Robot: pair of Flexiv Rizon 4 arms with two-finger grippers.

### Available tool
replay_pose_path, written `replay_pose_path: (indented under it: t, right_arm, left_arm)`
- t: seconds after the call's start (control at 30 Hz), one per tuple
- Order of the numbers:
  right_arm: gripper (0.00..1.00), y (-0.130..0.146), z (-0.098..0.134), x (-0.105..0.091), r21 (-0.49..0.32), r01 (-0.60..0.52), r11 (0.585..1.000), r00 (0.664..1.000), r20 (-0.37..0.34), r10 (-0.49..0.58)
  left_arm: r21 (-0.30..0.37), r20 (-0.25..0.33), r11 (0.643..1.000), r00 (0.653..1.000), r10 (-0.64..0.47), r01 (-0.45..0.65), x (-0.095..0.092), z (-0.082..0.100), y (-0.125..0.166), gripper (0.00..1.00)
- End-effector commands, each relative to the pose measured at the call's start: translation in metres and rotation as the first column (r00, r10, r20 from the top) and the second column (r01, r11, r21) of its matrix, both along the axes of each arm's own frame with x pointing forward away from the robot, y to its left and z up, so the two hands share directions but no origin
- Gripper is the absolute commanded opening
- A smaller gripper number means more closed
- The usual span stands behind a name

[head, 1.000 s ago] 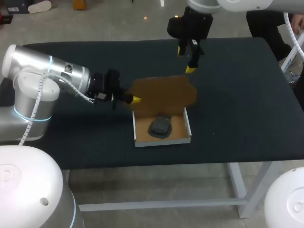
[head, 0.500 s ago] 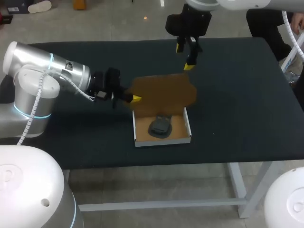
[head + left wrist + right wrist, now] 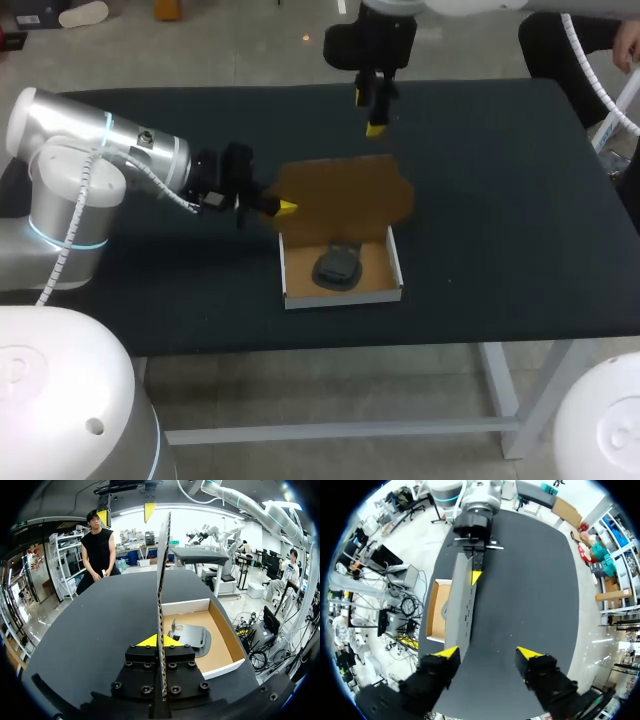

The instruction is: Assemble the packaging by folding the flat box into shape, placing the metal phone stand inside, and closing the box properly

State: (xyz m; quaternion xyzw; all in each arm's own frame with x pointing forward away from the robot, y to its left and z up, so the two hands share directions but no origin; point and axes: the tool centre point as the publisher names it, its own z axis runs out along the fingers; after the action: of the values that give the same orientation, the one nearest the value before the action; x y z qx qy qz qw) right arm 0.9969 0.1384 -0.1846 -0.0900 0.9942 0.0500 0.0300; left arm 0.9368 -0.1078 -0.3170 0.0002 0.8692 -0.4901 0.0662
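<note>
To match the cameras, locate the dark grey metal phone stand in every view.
Head view: the dark grey metal phone stand lies in the open white-walled box.
Left wrist view: the stand sits beside the upright brown cardboard lid.
Right wrist view: a grey sliver of stand past the lid.
Shared landmark: that lid.

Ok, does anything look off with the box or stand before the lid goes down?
Nothing stands out. The phone stand lies inside the box, the lid stands upright, pinched at its side edge by the left gripper, and the right gripper hangs open beyond it, clear.
</note>
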Motion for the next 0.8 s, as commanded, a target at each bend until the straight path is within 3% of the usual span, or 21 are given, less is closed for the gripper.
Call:
replay_pose_path:
  t: [0.03,0.43,0.8]
  right_arm:
    - [0.38,0.014,-0.005,0.008,-0.036,0.000,0.999,1.000,-0.015,0.000]
    - [0.39,0.039,-0.020,0.009,-0.064,-0.005,0.998,1.000,-0.010,0.004]
    - [0.40,0.045,-0.035,-0.005,-0.075,-0.022,0.997,1.000,-0.016,0.021]
  left_arm:
    - [0.002,-0.002,1.000,1.000,-0.004,0.004,0.001,-0.003,0.000,0.00]
    - [0.002,-0.002,1.000,1.000,-0.004,0.004,0.001,-0.003,0.000,0.00]
    - [0.002,-0.002,1.000,1.000,-0.004,0.004,0.001,-0.003,0.000,0.00]
